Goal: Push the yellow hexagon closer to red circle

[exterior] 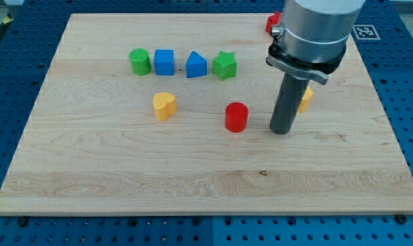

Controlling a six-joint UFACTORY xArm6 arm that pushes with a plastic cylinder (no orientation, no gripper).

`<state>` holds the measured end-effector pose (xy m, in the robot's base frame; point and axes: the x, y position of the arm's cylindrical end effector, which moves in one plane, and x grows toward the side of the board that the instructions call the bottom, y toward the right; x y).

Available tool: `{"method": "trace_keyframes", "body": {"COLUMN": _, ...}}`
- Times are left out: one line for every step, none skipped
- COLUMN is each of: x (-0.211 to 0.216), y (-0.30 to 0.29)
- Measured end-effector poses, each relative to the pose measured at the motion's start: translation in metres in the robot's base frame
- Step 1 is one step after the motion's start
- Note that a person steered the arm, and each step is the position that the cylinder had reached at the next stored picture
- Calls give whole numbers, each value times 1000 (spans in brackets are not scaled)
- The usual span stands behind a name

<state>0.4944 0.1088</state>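
Observation:
The red circle (237, 117) is a short red cylinder near the middle of the wooden board (124, 171). The yellow hexagon (305, 100) is to its right, mostly hidden behind my rod; only a sliver shows at the rod's right side. My tip (282, 130) rests on the board between the two, just right of the red circle and directly in front of the yellow hexagon, apparently touching or nearly touching it.
A green circle (140, 61), a blue cube (164, 61), a blue triangular block (196, 65) and a green star (224, 65) stand in a row at the upper left. A yellow heart (164, 106) lies below them. A red block (273, 22) peeks out at the top edge behind the arm.

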Motion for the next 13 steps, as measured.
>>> {"method": "trace_keyframes", "body": {"x": -4, "y": -19}}
{"method": "trace_keyframes", "body": {"x": -18, "y": -40}}
{"method": "trace_keyframes", "body": {"x": -22, "y": -58}}
{"method": "trace_keyframes", "body": {"x": -22, "y": -64}}
{"method": "trace_keyframes", "body": {"x": -21, "y": -23}}
{"method": "trace_keyframes", "body": {"x": -4, "y": 61}}
{"method": "trace_keyframes", "body": {"x": 0, "y": 140}}
{"method": "trace_keyframes", "body": {"x": -53, "y": 166}}
{"method": "trace_keyframes", "body": {"x": -85, "y": 166}}
{"method": "trace_keyframes", "body": {"x": -85, "y": 153}}
{"method": "trace_keyframes", "body": {"x": -85, "y": 125}}
{"method": "trace_keyframes", "body": {"x": -85, "y": 96}}
{"method": "trace_keyframes", "body": {"x": -80, "y": 83}}
